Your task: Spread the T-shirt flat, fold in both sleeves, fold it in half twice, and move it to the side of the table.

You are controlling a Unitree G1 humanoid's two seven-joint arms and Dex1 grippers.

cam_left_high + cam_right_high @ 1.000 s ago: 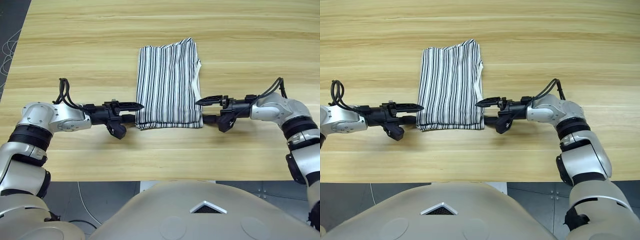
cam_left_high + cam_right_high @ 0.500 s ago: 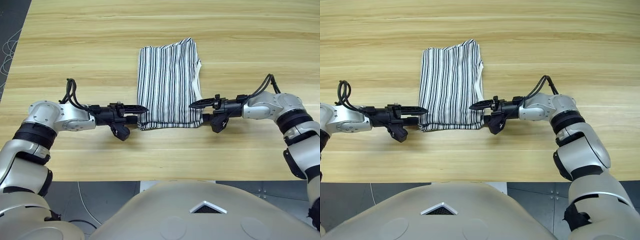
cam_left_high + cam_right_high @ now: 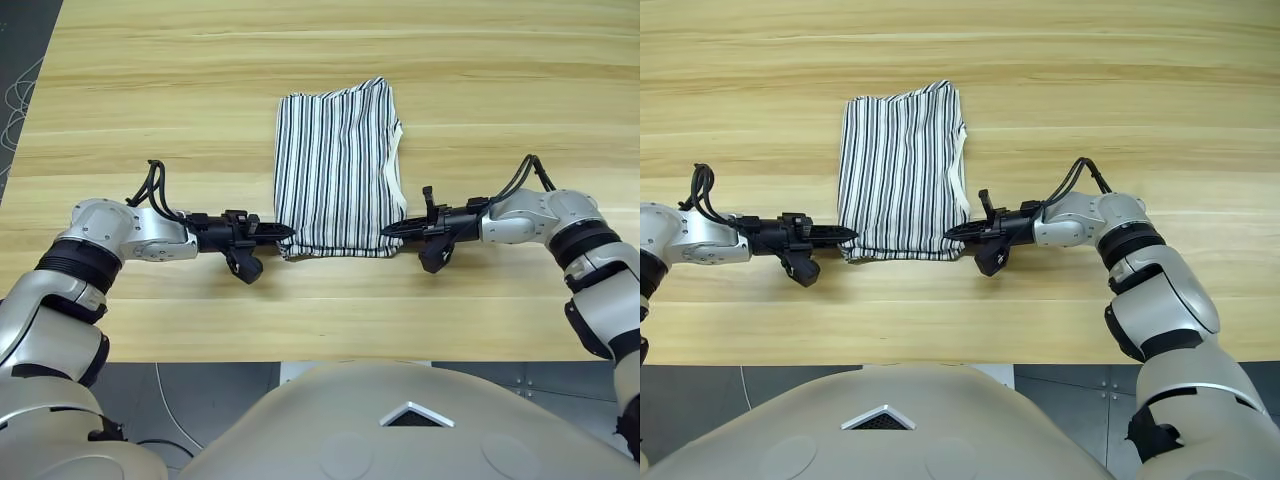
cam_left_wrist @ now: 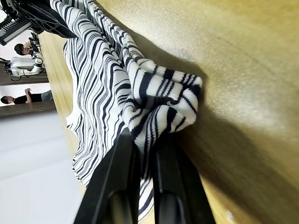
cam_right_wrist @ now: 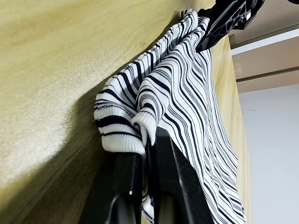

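Observation:
The striped black-and-white T-shirt (image 3: 338, 170) lies folded into a long rectangle at the middle of the wooden table (image 3: 520, 90). My left gripper (image 3: 283, 232) is at its near left corner, low on the table and shut on the bunched hem. The left wrist view shows that gripper (image 4: 145, 140) pinching the folded layers of the shirt (image 4: 107, 79). On the near right corner my right gripper (image 3: 392, 230) is shut as well. In the right wrist view that gripper (image 5: 148, 140) clamps the rolled white-edged hem of the shirt (image 5: 182, 88).
Bare wood stretches to both sides of the shirt and behind it. The table's near edge (image 3: 300, 358) runs just below both arms. Its left edge (image 3: 30, 110) borders dark floor with cables.
Both grippers moved inward to the shirt's near corners, dropped lower and went from open to shut on the hem. The shirt has stayed in place.

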